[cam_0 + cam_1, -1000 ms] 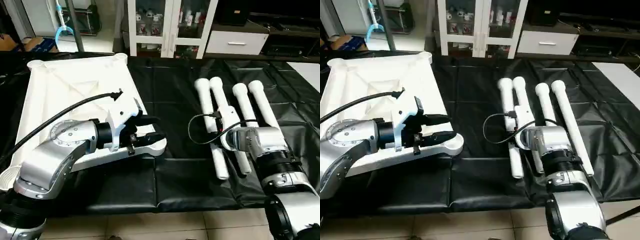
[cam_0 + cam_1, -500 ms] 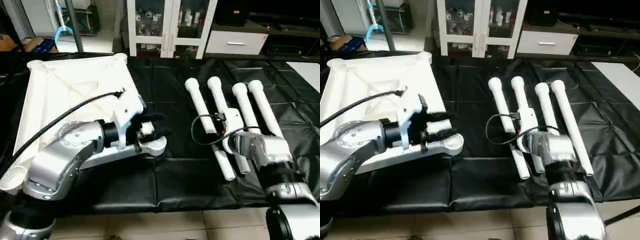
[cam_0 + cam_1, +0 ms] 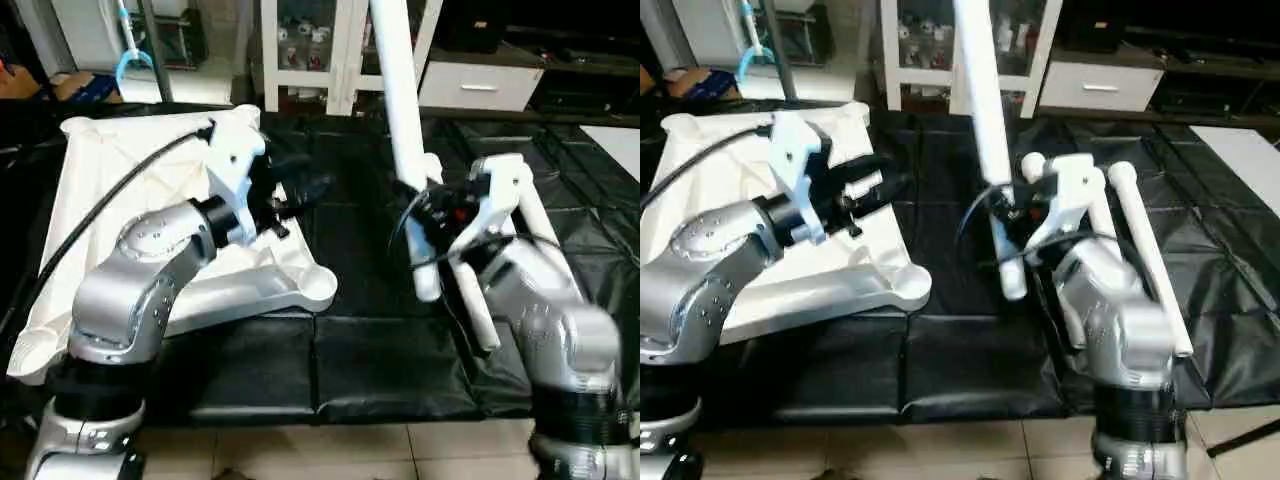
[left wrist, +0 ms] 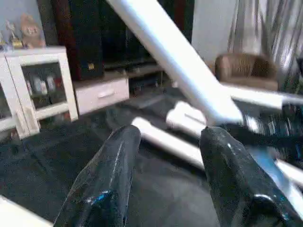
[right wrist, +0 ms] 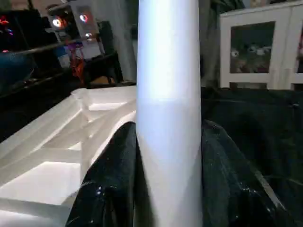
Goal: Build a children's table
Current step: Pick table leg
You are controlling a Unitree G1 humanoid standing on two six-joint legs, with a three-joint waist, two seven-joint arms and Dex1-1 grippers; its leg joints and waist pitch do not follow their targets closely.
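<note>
The white tabletop (image 3: 120, 170) lies underside up on the left of the black mat, one round corner socket (image 3: 318, 290) at its near right corner. My right gripper (image 3: 432, 215) is shut on a white tube leg (image 3: 398, 100), which it holds nearly upright above the mat; the right wrist view shows this leg (image 5: 168, 118) clamped between both fingers (image 5: 109, 184). My left gripper (image 3: 305, 180) hovers open and empty above the tabletop's right edge, pointing toward the leg. Its fingers (image 4: 109, 179) stand apart in the left wrist view, where the raised leg (image 4: 175, 66) crosses beyond them.
Other white legs (image 3: 1145, 260) lie on the mat behind and beside my right arm. A white glass-door cabinet (image 3: 320, 50) and a low white drawer unit (image 3: 480, 85) stand behind the mat. Tiled floor runs along the mat's near edge.
My right gripper has lifted one leg off the mat and swung it nearly upright. My left arm has risen from the tabletop's near corner socket toward the leg. The camera has barely shifted.
</note>
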